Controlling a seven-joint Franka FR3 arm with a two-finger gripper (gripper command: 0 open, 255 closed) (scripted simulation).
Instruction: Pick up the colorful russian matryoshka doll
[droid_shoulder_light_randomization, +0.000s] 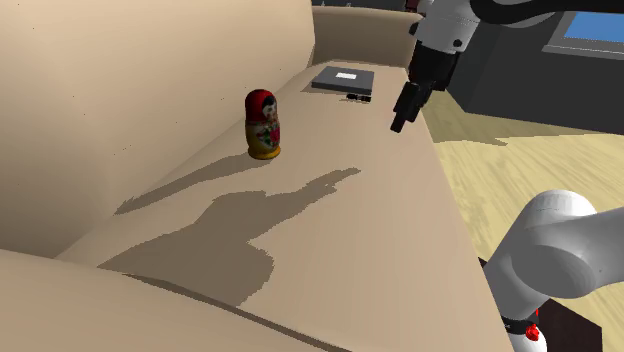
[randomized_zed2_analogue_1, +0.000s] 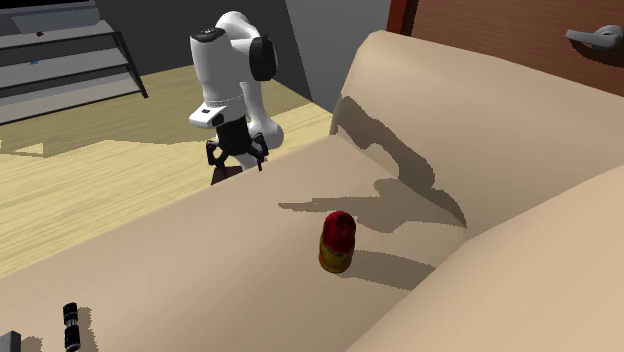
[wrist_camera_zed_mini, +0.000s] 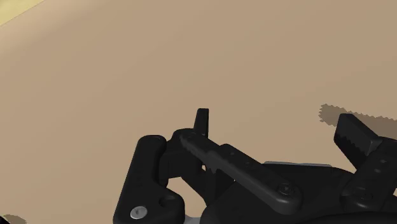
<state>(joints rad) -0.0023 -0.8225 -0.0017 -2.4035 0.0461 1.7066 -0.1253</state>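
The matryoshka doll (droid_shoulder_light_randomization: 263, 125) stands upright on the tan sofa seat (droid_shoulder_light_randomization: 330, 230), close to the backrest. It has a red head scarf, a painted face and a yellow base with flowers. From behind it appears as a red and yellow doll (randomized_zed2_analogue_1: 338, 243). My black gripper (droid_shoulder_light_randomization: 400, 115) hangs above the seat's front edge, well to the shoulder view's right of the doll and apart from it. The gripper (randomized_zed2_analogue_1: 237, 155) is open, and in the wrist view the gripper (wrist_camera_zed_mini: 278, 130) has its fingers (wrist_camera_zed_mini: 202, 121) spread over bare tan cushion with nothing between them.
A flat grey box (droid_shoulder_light_randomization: 343, 80) and a small black object (droid_shoulder_light_randomization: 359, 98) lie on the seat beyond the doll. The sofa backrest (droid_shoulder_light_randomization: 120, 90) rises behind it. Wooden floor (droid_shoulder_light_randomization: 530, 170) lies past the seat's front edge. A door handle (randomized_zed2_analogue_1: 592, 37) shows behind the sofa.
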